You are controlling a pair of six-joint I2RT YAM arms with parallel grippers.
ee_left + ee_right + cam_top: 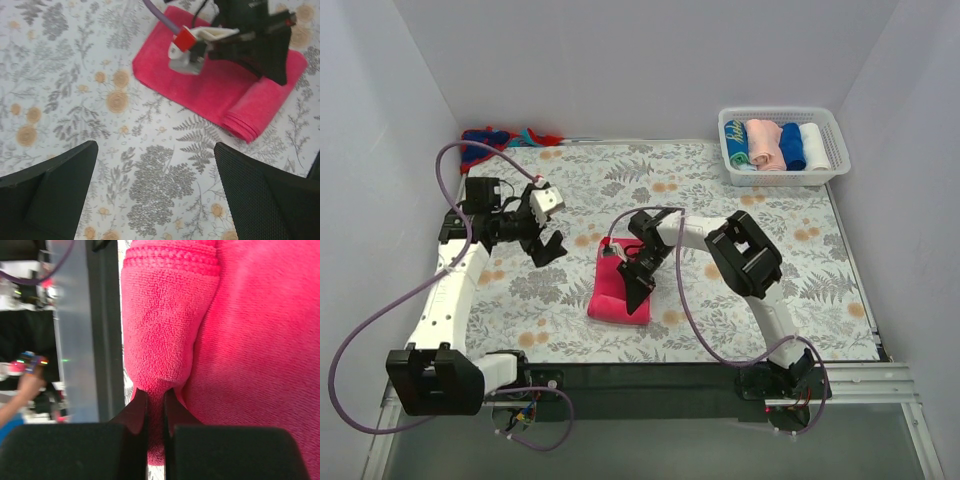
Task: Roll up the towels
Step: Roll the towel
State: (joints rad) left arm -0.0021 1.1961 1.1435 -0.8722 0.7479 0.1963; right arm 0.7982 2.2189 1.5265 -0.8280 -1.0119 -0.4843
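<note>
The hot-pink towel (617,292) lies in the middle of the table, its near end turned over into a short roll (255,114). My right gripper (638,285) is shut on that rolled end; in the right wrist view the pink cloth (170,330) is pinched between its jaws (156,402). My left gripper (548,245) is open and empty, hovering over the table cloth left of the towel; in its own view the gripper (155,170) has its jaws wide apart. The red towel with blue marks (490,143) lies bunched at the far left corner.
A white slotted basket (825,170) at the far right holds several rolled towels. The grey-and-orange floral table cloth (720,310) covers the table. White walls stand close on the left, back and right. A purple cable (685,310) loops from the right arm over the table.
</note>
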